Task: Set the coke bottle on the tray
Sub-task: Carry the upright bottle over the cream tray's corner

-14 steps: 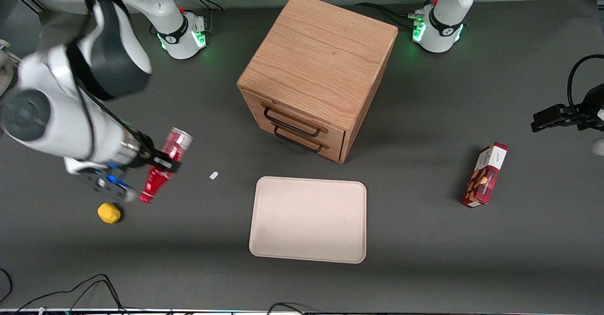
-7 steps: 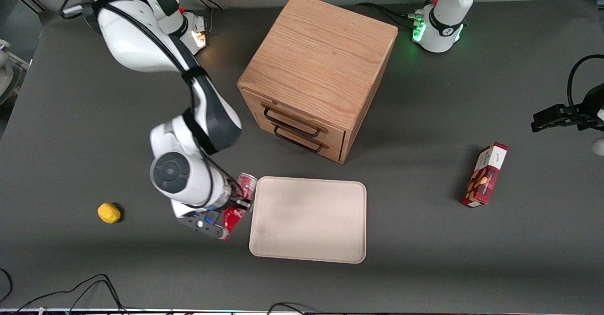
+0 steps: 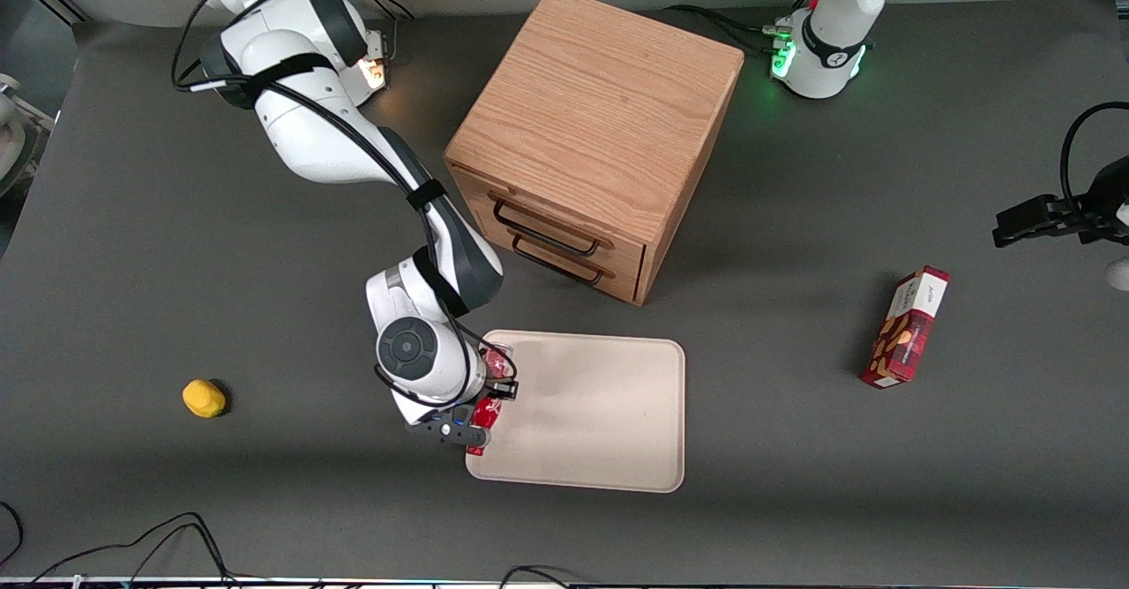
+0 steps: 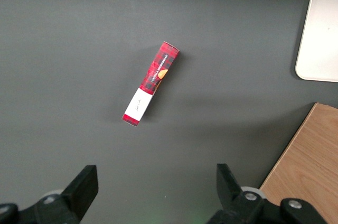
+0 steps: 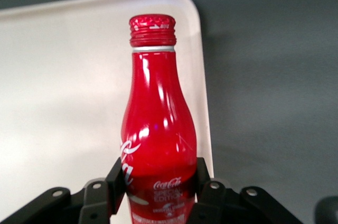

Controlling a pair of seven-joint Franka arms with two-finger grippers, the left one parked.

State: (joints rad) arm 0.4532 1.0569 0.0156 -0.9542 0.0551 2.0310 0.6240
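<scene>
My right gripper [image 3: 490, 395] is shut on the coke bottle [image 3: 487, 411], a slim red bottle with white script and a red cap. It holds the bottle over the edge of the cream tray [image 3: 600, 413] at the working arm's end. In the right wrist view the bottle [image 5: 158, 134] sits between the two black fingers [image 5: 117, 179], cap pointing away from the wrist, with the tray [image 5: 63, 102] under it. I cannot tell whether the bottle touches the tray. The wrist hides most of the bottle in the front view.
A wooden drawer cabinet [image 3: 595, 139] stands farther from the front camera than the tray. A red snack box [image 3: 906, 327] lies toward the parked arm's end, also in the left wrist view [image 4: 151, 83]. A small yellow object [image 3: 204, 398] lies toward the working arm's end.
My right arm has carried the bottle sideways from near the yellow object to the tray's edge, and the bottle now overlaps the tray.
</scene>
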